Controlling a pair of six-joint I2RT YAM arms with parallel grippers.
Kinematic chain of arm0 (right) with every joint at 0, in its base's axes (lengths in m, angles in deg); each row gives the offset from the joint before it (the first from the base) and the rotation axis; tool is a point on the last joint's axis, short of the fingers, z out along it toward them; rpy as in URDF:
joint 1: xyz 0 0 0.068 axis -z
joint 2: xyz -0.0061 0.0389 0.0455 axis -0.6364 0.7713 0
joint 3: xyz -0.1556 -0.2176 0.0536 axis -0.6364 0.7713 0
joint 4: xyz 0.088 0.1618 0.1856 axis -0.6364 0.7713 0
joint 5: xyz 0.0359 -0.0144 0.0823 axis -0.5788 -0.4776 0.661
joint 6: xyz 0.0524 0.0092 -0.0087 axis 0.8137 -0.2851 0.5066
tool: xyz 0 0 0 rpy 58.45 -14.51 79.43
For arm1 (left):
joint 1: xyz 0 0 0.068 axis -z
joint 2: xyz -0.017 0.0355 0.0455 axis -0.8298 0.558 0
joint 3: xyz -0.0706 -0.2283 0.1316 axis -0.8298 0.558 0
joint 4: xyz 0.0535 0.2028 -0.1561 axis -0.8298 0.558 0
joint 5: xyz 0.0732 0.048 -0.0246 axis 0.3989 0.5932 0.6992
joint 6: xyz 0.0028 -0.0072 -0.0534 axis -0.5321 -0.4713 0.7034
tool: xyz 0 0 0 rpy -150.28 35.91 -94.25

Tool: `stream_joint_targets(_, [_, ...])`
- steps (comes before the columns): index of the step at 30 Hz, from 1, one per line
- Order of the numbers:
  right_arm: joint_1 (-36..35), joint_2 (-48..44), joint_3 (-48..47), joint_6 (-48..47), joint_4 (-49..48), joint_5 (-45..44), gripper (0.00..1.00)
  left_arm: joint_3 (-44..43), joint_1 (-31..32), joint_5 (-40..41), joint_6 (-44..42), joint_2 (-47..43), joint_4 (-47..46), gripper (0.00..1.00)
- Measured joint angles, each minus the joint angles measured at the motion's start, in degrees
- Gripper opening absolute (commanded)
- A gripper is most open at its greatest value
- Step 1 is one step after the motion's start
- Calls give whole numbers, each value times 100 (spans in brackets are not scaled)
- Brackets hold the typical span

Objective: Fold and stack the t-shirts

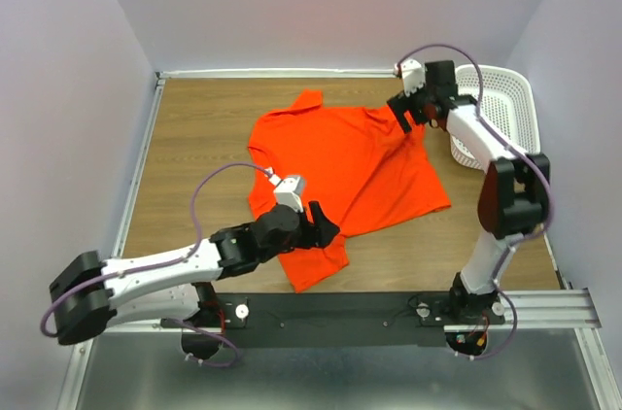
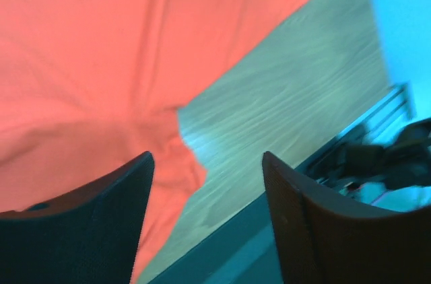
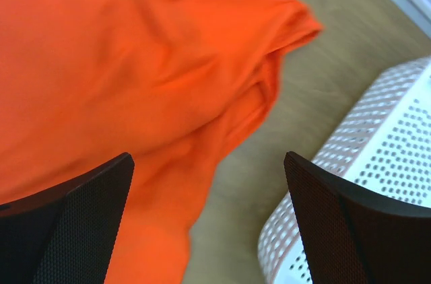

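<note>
T-shirt (image 1: 350,162): one orange-red shirt lies opened on the wooden table (image 1: 194,138), about the middle; not folded yet; it is not square to the table edges, and a flap of it points toward the near rail.
Left gripper (image 1: 321,225): well above the near-left part of the shirt, just beside that near flap; I see its fingers spread, with nothing between them.
Right gripper (image 1: 403,117): over the far-right corner of the shirt; fingers wide apart, and no cloth is pinched.
Basket (image 1: 505,99): white lattice basket, just right of the right gripper; it does not touch the shirt.
Relation that matters: the shirt stretches between my two grippers, which sit at opposite corners; the cloth lies under the left one and left of the right one.
My judgement: each arm should take its own nearer corner; the left one has the shorter reach.
</note>
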Motion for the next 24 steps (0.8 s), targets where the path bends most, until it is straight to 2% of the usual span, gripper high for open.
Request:
stream_joint_targets(2, [0, -739, 647, -282, 278, 732, 100, -98, -4, 280, -57, -446, 146, 84])
stream_joint_targets(6, [-17, -1932, 1585, -702, 568, 1635, 100, -166, -214, 658, -273, -1185, 271, 84])
stream_joint_targets(10, [-13, -2736, 2708, -1016, 737, 1823, 100, -107, -1163, 616, -603, -1453, 267, 84])
stream_joint_targets(12, [90, -2863, 3195, -1126, 964, 1751, 90, 37, -1838, 452, -820, -1456, 142, 83])
stream_joint_targets(16, [778, -2815, 3639, -1239, 1316, 1519, 82, 175, -2415, 166, -1012, -1209, -70, 82])
stream_joint_targets(19, [1333, -2813, 3718, -1309, 1386, 1362, 81, 229, -2485, -59, -1058, -898, -273, 81])
stream_joint_targets(24, [1480, -2800, 3965, -1403, 1519, 1311, 79, 435, -2490, -358, -1051, -614, -522, 81])
